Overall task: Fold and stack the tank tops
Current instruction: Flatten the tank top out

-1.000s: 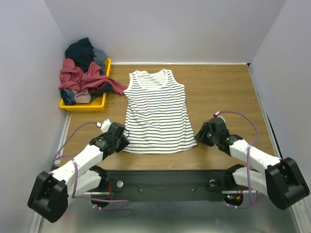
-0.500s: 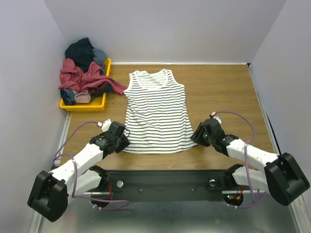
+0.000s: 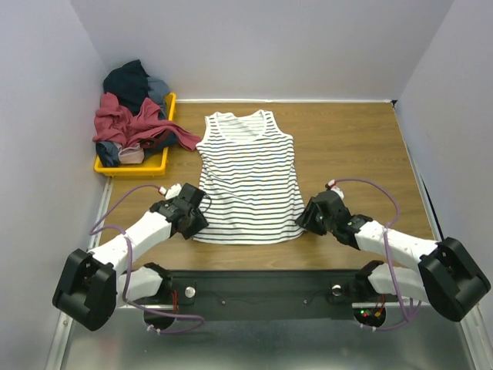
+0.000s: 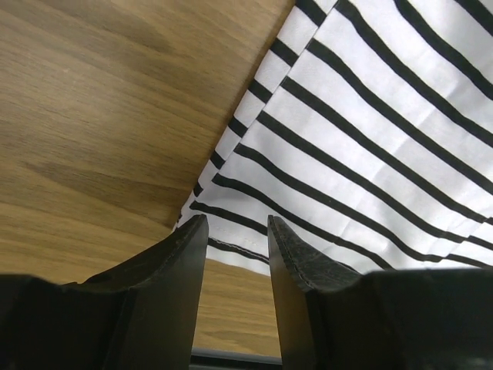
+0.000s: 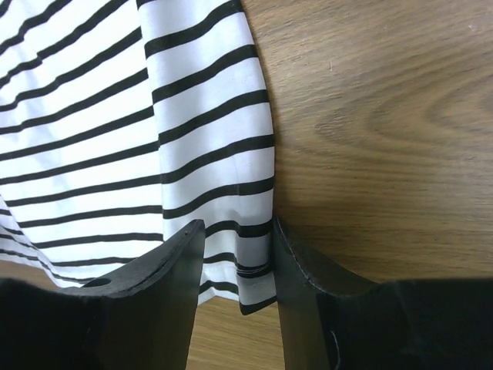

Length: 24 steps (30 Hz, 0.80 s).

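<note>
A white tank top with thin dark stripes (image 3: 248, 179) lies flat on the wooden table, neck at the far end, hem toward me. My left gripper (image 3: 194, 221) is open over the hem's left corner; in the left wrist view the gripper (image 4: 237, 227) has the hem edge (image 4: 231, 245) between its fingers. My right gripper (image 3: 304, 221) is open over the hem's right corner; in the right wrist view the gripper (image 5: 237, 231) straddles the striped corner (image 5: 250, 266). Neither pair of fingers is closed on the cloth.
A yellow tray (image 3: 139, 166) at the far left holds a heap of several crumpled garments, dark red, navy and grey-blue (image 3: 132, 114). Walls close in the table on the left, back and right. Bare wood (image 3: 347, 146) lies right of the top.
The right gripper has moved inward toward the hem corner of the striped top. The left one has barely moved. The top itself has not moved.
</note>
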Motion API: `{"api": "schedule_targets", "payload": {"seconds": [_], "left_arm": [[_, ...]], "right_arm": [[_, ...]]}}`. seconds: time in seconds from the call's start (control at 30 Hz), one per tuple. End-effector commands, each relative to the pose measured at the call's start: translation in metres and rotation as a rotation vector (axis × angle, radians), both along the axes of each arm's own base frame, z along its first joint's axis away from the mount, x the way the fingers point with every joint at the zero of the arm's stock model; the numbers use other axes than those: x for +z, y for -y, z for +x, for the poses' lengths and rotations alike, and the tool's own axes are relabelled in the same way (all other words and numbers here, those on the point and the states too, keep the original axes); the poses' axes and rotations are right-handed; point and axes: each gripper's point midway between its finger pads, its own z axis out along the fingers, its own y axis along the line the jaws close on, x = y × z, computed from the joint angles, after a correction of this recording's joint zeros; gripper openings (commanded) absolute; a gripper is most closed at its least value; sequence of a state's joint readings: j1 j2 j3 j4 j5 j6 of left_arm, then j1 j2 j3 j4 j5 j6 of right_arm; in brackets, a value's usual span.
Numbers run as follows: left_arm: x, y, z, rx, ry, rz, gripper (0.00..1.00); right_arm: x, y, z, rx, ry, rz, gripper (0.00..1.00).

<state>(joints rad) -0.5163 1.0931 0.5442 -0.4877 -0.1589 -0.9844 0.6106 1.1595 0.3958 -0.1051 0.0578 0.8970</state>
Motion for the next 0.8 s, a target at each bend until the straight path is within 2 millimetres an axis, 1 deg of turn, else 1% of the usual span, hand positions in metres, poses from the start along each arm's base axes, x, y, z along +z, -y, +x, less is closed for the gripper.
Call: {"api": "schedule_targets", "payload": {"seconds": [0.0,0.03,0.07,0.1,0.13,0.2,0.27,0.33,0.43,0.47,0.57,0.6,0.63,0.67,0.77], "left_arm": [[0.018,-0.008,0.005,-0.03,-0.001,0.082,0.49],[0.03,-0.008,0.013,-0.029,0.021,0.095,0.49],[0.034,-0.017,0.013,-0.027,0.019,0.146,0.49],[0.04,-0.016,0.017,-0.03,0.026,0.148,0.49],[0.041,-0.015,0.017,-0.041,0.024,0.149,0.49],[0.036,-0.015,0.012,-0.054,-0.01,0.156,0.49],[0.024,-0.015,0.006,-0.065,-0.054,0.161,0.49],[0.014,-0.015,0.001,-0.07,-0.092,0.167,0.49],[0.011,-0.017,0.001,-0.067,-0.104,0.182,0.48],[0.011,-0.016,0.002,-0.064,-0.097,0.179,0.48],[0.012,-0.017,0.002,-0.062,-0.093,0.179,0.48],[0.011,-0.017,0.002,-0.059,-0.094,0.183,0.48],[0.011,-0.017,0.003,-0.06,-0.097,0.189,0.48],[0.01,-0.017,0.004,-0.063,-0.099,0.191,0.48],[0.002,-0.016,0.003,-0.087,-0.139,0.208,0.48]], "right_arm": [[-0.064,0.046,-0.081,-0.008,-0.315,-0.174,0.47],[-0.065,0.046,-0.083,-0.012,-0.314,-0.17,0.47],[-0.062,0.045,-0.082,-0.018,-0.306,-0.157,0.47],[-0.063,0.047,-0.084,-0.021,-0.305,-0.153,0.47],[-0.062,0.046,-0.085,-0.023,-0.301,-0.143,0.47],[-0.056,0.046,-0.083,-0.044,-0.285,-0.121,0.46],[-0.048,0.046,-0.079,-0.054,-0.261,-0.12,0.44],[-0.041,0.046,-0.075,-0.058,-0.245,-0.127,0.37],[-0.036,0.046,-0.071,-0.057,-0.234,-0.131,0.29],[-0.034,0.045,-0.069,-0.056,-0.229,-0.133,0.23],[-0.035,0.047,-0.066,-0.058,-0.23,-0.156,0.17],[-0.032,0.046,-0.062,-0.061,-0.22,-0.158,0.13],[-0.032,0.047,-0.06,-0.066,-0.217,-0.173,0.13],[-0.031,0.047,-0.057,-0.072,-0.21,-0.179,0.1],[-0.027,0.048,-0.049,-0.079,-0.191,-0.204,0.1]]}}
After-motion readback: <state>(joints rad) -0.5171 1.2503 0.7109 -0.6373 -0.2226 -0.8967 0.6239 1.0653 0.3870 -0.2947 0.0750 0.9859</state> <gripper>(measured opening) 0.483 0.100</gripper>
